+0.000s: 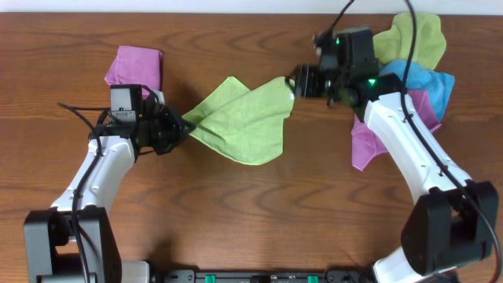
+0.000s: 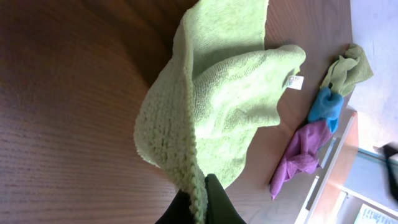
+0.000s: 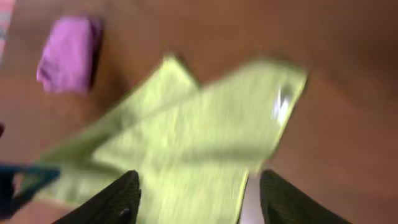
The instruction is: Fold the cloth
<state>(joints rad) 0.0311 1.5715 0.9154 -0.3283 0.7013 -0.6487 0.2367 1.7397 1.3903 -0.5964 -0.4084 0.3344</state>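
Left pincer [image 2: 200, 202] pinching cloth [image 1: 244, 118], purple cloth [image 1: 135, 64] near

A dark brown wood-grain bench [image 1: 251, 228] is filling nearly the whole overhead view. A pale strip [image 1: 157, 6] is running along its far edge at 12 o'clock. Soft light is glancing off the grain.

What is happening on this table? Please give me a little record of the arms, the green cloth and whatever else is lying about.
cloth: lime-green, rumpled, partly doubled over, mid-table
left tool: shut on the cloth's left corner
right tool: open at the cloth's right corner; contact unclear
fold: not yet neat
upper left: purple cloth, lying alone
upper right heap: olive-green cloth, blue cloth, second purple cloth
table: brown wood
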